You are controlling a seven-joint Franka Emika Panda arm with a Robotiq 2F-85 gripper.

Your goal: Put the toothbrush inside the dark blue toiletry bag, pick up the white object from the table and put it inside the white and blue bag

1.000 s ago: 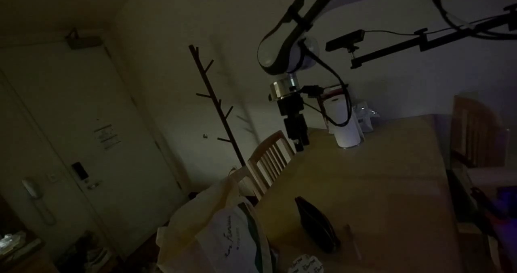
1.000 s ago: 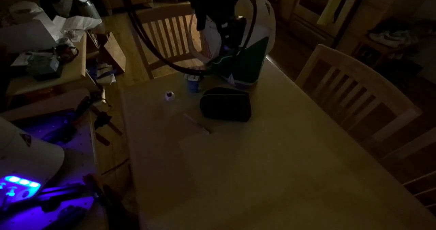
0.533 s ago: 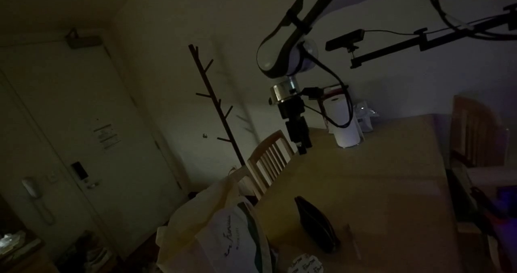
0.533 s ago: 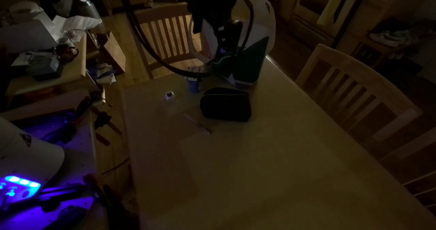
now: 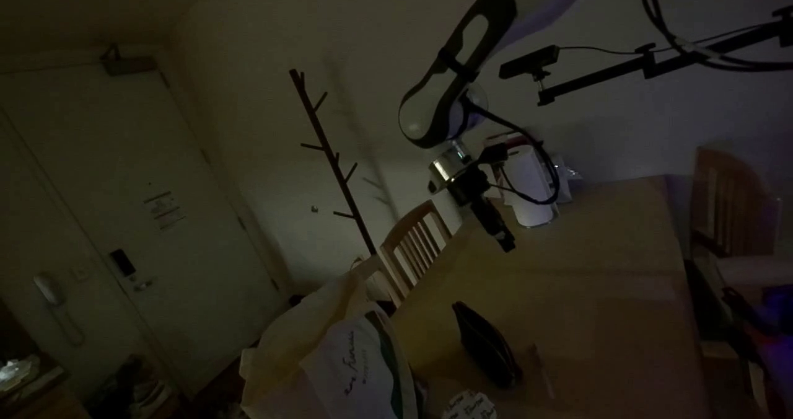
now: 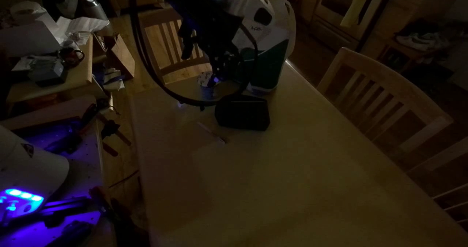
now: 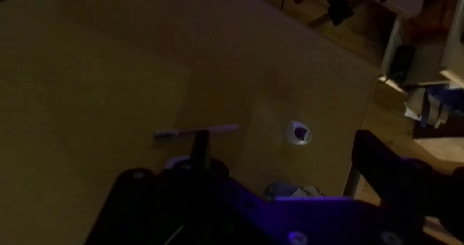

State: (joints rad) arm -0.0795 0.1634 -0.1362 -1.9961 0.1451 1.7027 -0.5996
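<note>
The toothbrush [image 5: 544, 372] lies flat on the table beside the dark blue toiletry bag [image 5: 486, 344]. Both also show in an exterior view, the toothbrush [image 6: 212, 133] left of the almost black bag [image 6: 242, 113]. The small white object [image 7: 298, 133] stands on the table; in an exterior view it [image 6: 180, 104] is partly hidden by the arm's cable. The large white bag [image 5: 359, 369] looks green, not blue, on its band [image 6: 270, 57]. My gripper [image 7: 282, 138] is open and empty, tilted above the table [image 5: 619, 239]; the white object appears between its fingers, well below them.
A blue container with a patterned lid [image 6: 207, 90] stands near the white bag and toiletry bag. A paper towel roll [image 5: 530, 196] stands at the table's far end. Chairs [image 6: 387, 101] line the table. A camera on a black arm [image 5: 530, 62] hangs near my arm.
My gripper has come down a little and tilted, its tips swinging right in an exterior view. The cable loop now crosses before the white object. The things on the table have not moved.
</note>
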